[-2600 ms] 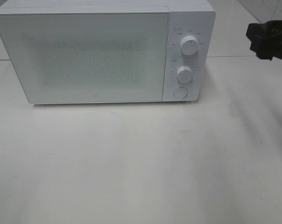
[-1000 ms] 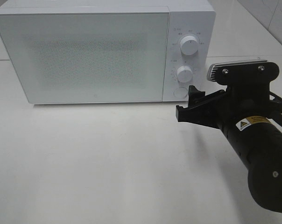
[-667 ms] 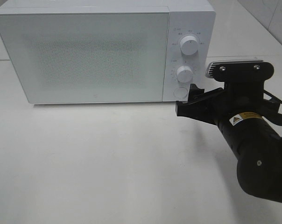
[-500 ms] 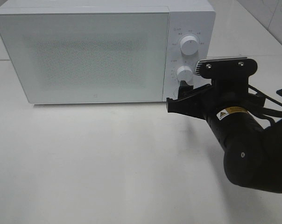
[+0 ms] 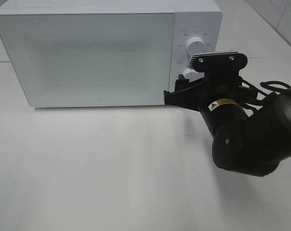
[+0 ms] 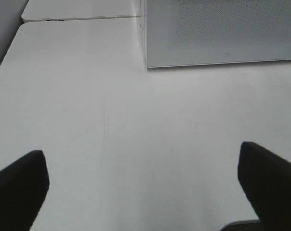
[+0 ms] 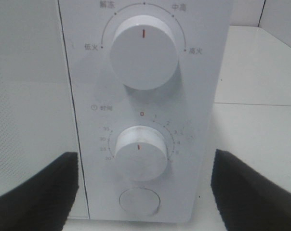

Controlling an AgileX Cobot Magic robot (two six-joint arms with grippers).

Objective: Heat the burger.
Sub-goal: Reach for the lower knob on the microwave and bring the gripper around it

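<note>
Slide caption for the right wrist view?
Open right gripper facing the microwave panel: power knob, timer knob, round button.

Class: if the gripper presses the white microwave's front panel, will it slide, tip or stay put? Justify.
The microwave is a wide, low box flat on the table, so tipping seems unlikely. It looks bulky, probably heavy; a light press from the right gripper should barely shift it. The table looks smooth, so a hard push might slide it.

Microwave door (image 5: pixel 87 57) shut: cavity blocked. Right gripper (image 7: pixel 145 192) spread wide, close to control panel (image 7: pixel 136 106); 2 knobs (image 7: pixel 144 52) and round button (image 7: pixel 139 201) between its fingers. Bare table (image 5: pixel 97 163) before door gives passage; left gripper (image 6: pixel 145 185) hangs over it, spread.
</note>
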